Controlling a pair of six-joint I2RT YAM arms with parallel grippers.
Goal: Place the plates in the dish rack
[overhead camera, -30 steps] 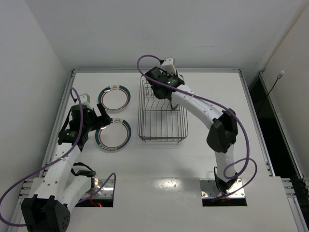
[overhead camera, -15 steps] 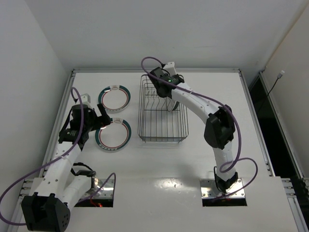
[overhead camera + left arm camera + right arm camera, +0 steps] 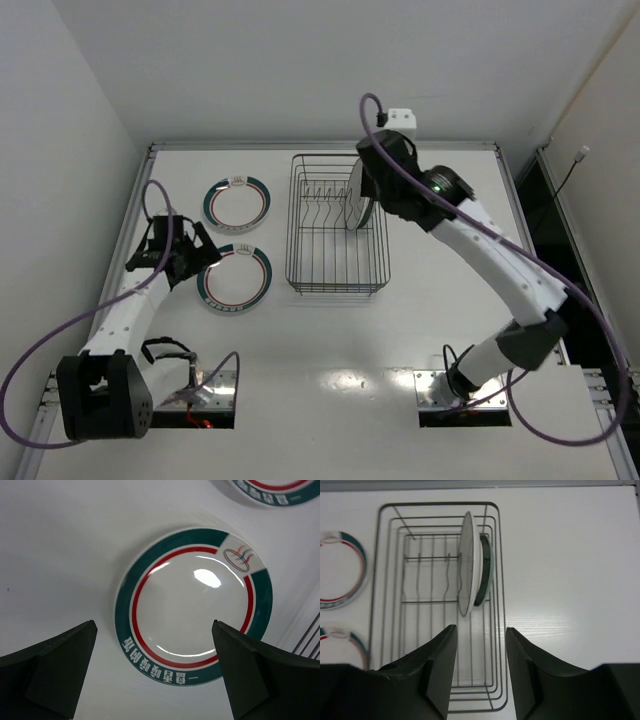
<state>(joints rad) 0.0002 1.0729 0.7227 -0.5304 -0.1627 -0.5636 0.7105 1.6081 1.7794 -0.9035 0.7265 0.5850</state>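
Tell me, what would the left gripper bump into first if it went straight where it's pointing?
Probably the nearer teal-and-red rimmed plate, flat on the table right ahead of the open left gripper. How close it is remains unclear.

Left wrist view: the far banded plate (image 3: 280, 489) is cut by the top edge, so only an arc of its rim shows. The dish rack (image 3: 309, 635) appears only as a few wires at the right edge.

Right wrist view: the far banded plate and the near banded plate (image 3: 337, 645) run off the left edge. The teal plate (image 3: 485, 570) stands largely hidden behind the white plate (image 3: 466, 565).

Finger bases of the left gripper (image 3: 154, 625) and right gripper (image 3: 481, 629) are cropped by the bottom edge.

Top view: rim lettering on both banded plates is too small to read.
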